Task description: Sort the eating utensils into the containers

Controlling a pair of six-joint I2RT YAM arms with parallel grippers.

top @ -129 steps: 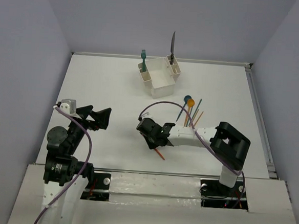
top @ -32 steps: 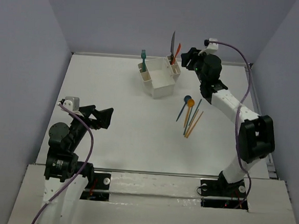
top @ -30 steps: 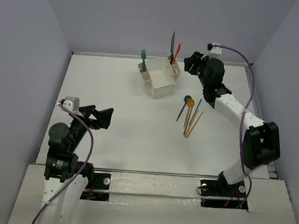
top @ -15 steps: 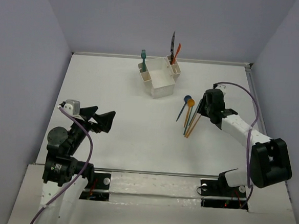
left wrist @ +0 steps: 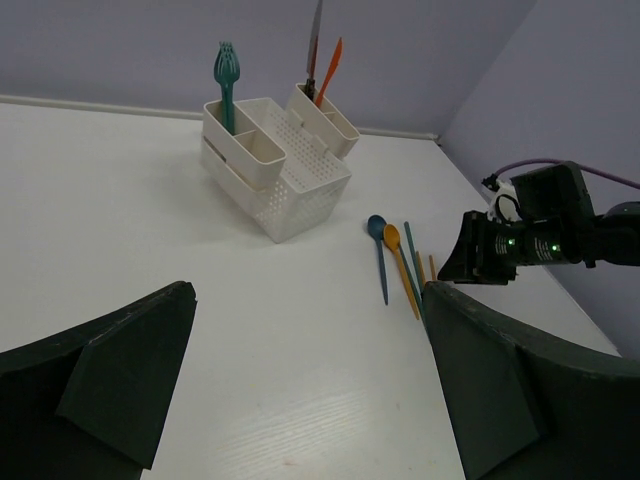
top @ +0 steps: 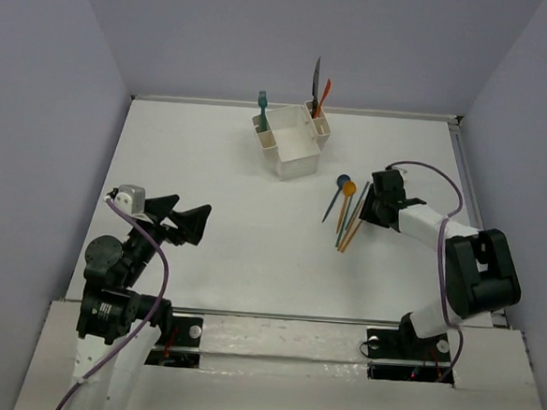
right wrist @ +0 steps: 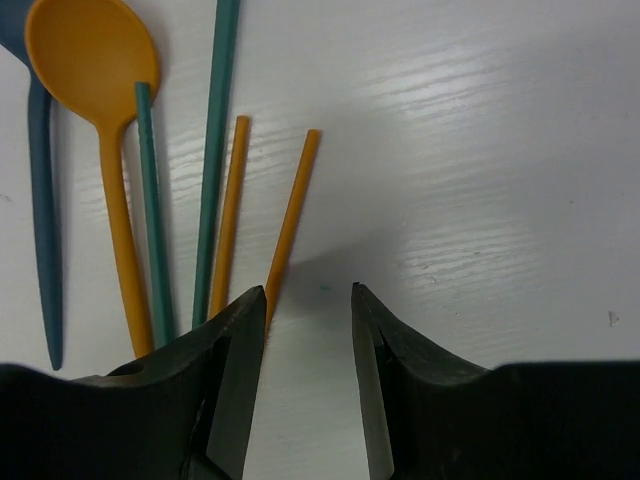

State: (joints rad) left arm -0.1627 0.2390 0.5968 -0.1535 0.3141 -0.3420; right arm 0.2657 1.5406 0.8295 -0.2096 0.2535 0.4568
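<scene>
overhead view first: the orange plastic knife had left the right pincer and now stood upright in the right-hand slot of the white plastic caddy, just beside the dark-handled steel knife. the teal fork stood in the left slot. three utensils therefore looked sorted, and the arm had swung back down to the loose bundle on the table, probably for its next pick. the left pincer hung well away, jaws apart and holding nothing.

left wrist view: the blue spoon and orange spoon lay side by side, bowls toward the caddy, with the right pincer off to their right.

right wrist view: its jaws stood apart and empty. the near end of a thin orange stick lay just ahead of the gap, beside a second one and two slim teal handles. all lay flat and closely packed, so singling one out looked fiddly.
</scene>
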